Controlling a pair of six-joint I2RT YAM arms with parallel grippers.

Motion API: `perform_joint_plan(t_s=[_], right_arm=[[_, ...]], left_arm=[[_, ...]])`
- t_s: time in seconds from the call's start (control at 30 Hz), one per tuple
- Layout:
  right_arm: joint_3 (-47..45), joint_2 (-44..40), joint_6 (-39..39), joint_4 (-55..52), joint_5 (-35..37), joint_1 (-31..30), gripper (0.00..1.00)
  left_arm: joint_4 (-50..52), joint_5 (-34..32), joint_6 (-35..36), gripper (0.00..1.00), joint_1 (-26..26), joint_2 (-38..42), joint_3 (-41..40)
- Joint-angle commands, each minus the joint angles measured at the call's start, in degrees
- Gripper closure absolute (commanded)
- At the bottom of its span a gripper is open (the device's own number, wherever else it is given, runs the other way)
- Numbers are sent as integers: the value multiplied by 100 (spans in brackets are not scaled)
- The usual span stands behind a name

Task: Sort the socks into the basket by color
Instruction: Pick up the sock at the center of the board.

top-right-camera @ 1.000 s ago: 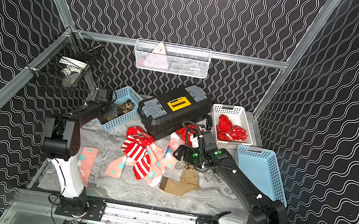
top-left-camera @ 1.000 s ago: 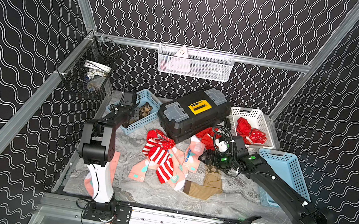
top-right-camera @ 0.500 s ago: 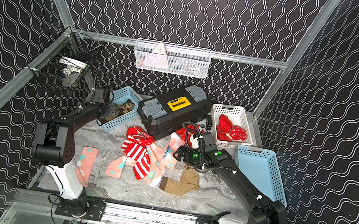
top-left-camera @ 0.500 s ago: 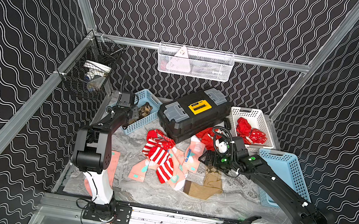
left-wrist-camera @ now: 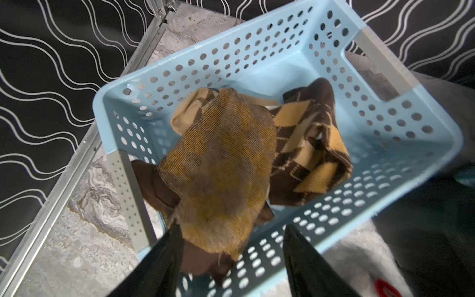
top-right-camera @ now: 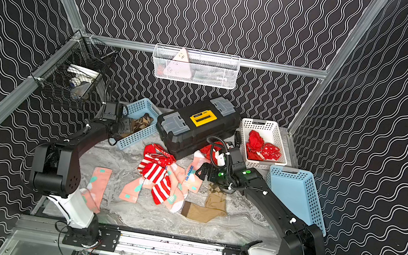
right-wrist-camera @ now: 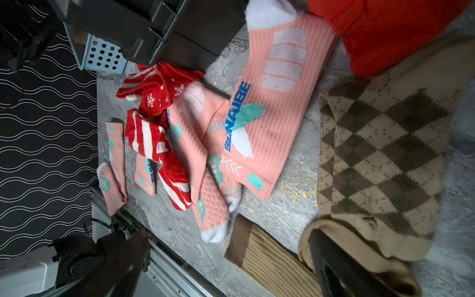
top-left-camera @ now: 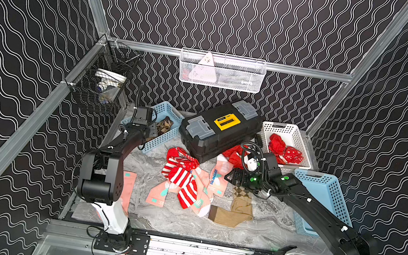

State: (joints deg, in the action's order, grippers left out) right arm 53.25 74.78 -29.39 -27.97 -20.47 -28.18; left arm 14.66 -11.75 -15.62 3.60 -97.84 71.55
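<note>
- Jaws of your left gripper (left-wrist-camera: 231, 227) stand spread over the blue basket (left-wrist-camera: 424, 154), with the mustard sock (left-wrist-camera: 221, 164) loose between them.
- Your right gripper (right-wrist-camera: 227, 235) gapes wide above the argyle sock (right-wrist-camera: 380, 154).

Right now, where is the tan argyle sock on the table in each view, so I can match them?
Both top views: the tan argyle sock lies on the table, right of the sock pile.
Left wrist: not in it; only darker socks inside the blue basket.
Right wrist: large and close, beside the pink lettered sock.
Shared landmark: that blue basket, in all four.
</note>
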Motion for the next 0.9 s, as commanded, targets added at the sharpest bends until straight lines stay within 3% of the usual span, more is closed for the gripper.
perform_joint_plan(t_s=[0.0, 0.37, 0.5, 0.67, 0.87], right_arm=[[-13, -8, -14, 46, 38, -7, 0], [79, 70, 322, -283, 416, -20, 1], [188, 89, 459, -393, 498, -128, 14], [396, 306, 517, -420, 725, -638, 29], [800, 830, 540, -389, 1111, -1538, 30]], left_arm=[[-39, 55, -117, 35, -209, 248, -27], [271, 137, -376, 35, -1458, 1630, -607], [336, 119, -546, 35, -1971, 2252, -964], [550, -43, -699, 35, -2562, 2900, -1292], [916, -252, -914, 35, -3064, 3651, -1664]])
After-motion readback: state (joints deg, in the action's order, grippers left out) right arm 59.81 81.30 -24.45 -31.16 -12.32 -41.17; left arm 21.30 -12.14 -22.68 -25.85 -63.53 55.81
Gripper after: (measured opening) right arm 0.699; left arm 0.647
